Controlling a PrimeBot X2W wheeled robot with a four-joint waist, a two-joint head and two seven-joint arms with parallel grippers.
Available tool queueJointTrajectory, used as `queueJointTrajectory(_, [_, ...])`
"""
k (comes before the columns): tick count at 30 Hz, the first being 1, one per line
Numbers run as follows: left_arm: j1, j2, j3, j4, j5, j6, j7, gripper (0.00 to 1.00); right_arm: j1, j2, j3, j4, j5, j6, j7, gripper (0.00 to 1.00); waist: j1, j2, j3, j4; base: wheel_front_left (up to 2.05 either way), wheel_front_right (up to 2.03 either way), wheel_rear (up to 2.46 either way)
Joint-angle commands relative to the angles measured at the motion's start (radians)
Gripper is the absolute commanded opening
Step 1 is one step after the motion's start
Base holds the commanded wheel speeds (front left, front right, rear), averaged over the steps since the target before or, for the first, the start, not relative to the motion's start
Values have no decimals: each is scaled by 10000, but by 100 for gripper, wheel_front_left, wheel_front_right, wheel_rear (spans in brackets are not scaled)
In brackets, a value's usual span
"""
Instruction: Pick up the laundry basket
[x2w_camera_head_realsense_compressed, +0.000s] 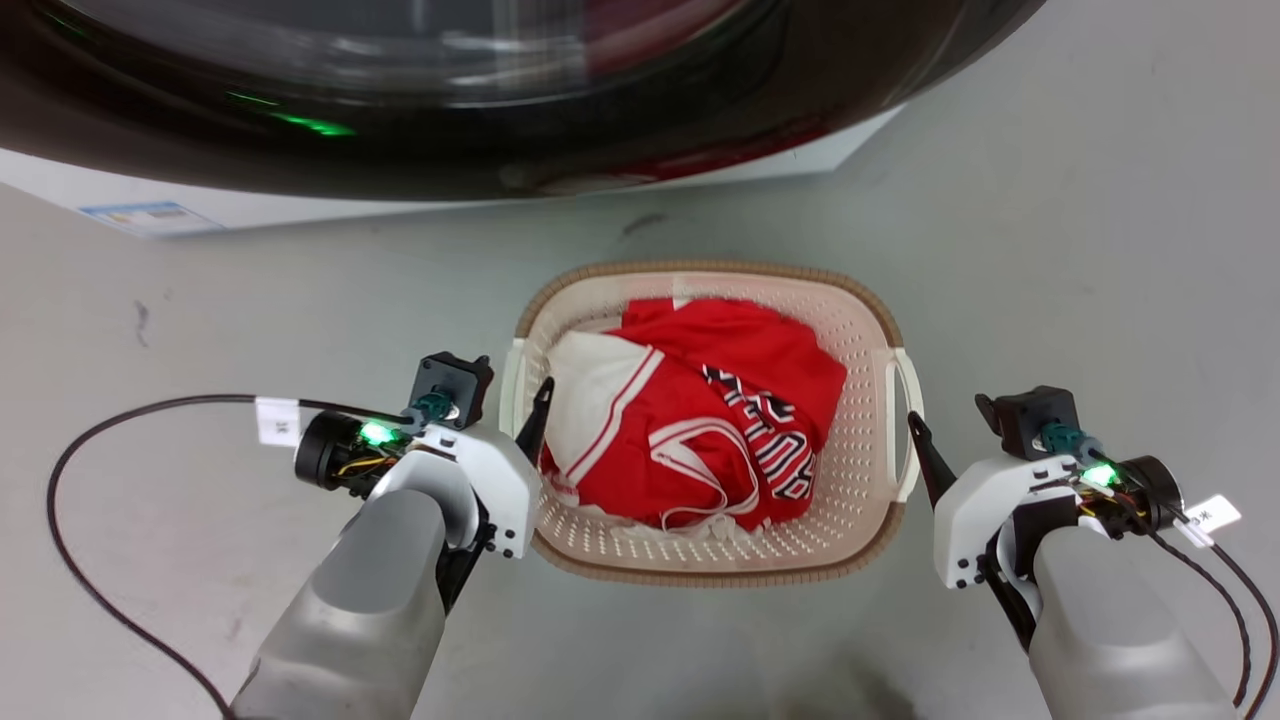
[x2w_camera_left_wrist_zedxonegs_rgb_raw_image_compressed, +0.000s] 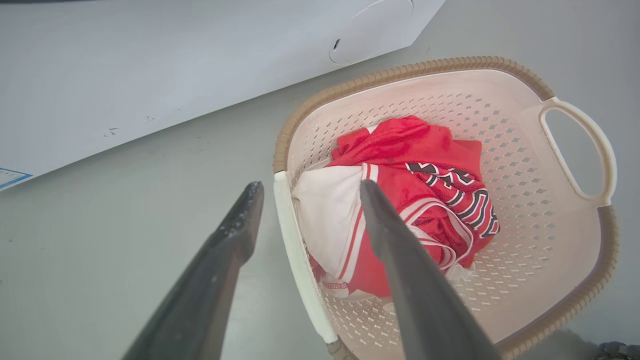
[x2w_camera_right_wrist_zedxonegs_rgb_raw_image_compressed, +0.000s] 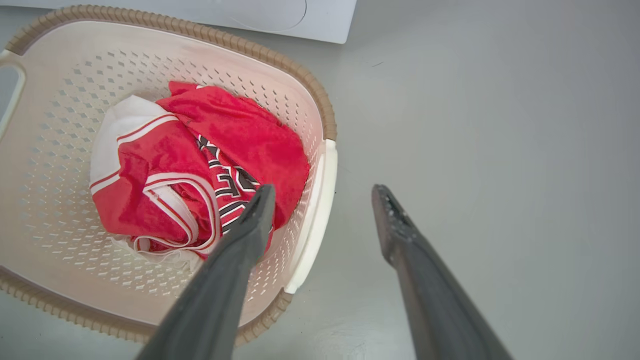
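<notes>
The laundry basket (x2w_camera_head_realsense_compressed: 720, 268) stands on the grey floor, cream-white and perforated, with a brown rim (x2w_camera_left_wrist_zedxonegs_rgb_raw_image_compressed: 450, 64) (x2w_camera_right_wrist_zedxonegs_rgb_raw_image_compressed: 200, 32). A crumpled red and white jersey (x2w_camera_head_realsense_compressed: 720, 410) lies inside it. My left gripper (x2w_camera_head_realsense_compressed: 537, 410) is open at the basket's left handle (x2w_camera_head_realsense_compressed: 512, 385). In the left wrist view, the gripper (x2w_camera_left_wrist_zedxonegs_rgb_raw_image_compressed: 311, 186) has one finger outside the handle (x2w_camera_left_wrist_zedxonegs_rgb_raw_image_compressed: 300, 260) and one over the jersey. My right gripper (x2w_camera_head_realsense_compressed: 917, 440) is open at the right handle (x2w_camera_head_realsense_compressed: 908, 400). Seen from the right wrist, this gripper (x2w_camera_right_wrist_zedxonegs_rgb_raw_image_compressed: 324, 190) straddles its handle (x2w_camera_right_wrist_zedxonegs_rgb_raw_image_compressed: 320, 210) likewise. Whether the fingers touch the handles I cannot tell.
A white washing machine with a dark round door (x2w_camera_head_realsense_compressed: 450, 100) stands just behind the basket. A black cable (x2w_camera_head_realsense_compressed: 70, 480) loops over the floor at my left arm, and cables (x2w_camera_head_realsense_compressed: 1240, 600) hang by my right wrist. Bare grey floor (x2w_camera_head_realsense_compressed: 1080, 250) lies to the right.
</notes>
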Motion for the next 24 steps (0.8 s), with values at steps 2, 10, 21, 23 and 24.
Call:
queueJointTrajectory(2, [-295,38,-293,316,-199,-7,-28,100,-349,-22,64,343,58,-7,-21,100,-2,0,397,-90,0,0,0])
queueJointTrajectory(10, [-961,134,-1195,1066,-888,-7,20,100,-1022,-22,426,1257,521,-7,-21,100,-2,0,1229,-117,0,0,0])
queueJointTrajectory(21, [-1589,379,-1889,1521,-1472,-8,-2,100,-1614,-21,1554,1794,1740,-7,-21,100,-2,0,2124,-126,0,0,0])
queueJointTrajectory(23, [-1661,403,-1974,1556,-1544,-8,-10,100,-1662,-20,1763,1835,1924,-7,-21,100,-2,0,2253,-138,0,0,0])
queueJointTrajectory(24, [-1708,424,-2015,1570,-1569,-8,-12,100,-1705,-20,1861,1847,2000,-7,-21,100,-2,0,2324,-147,0,0,0])
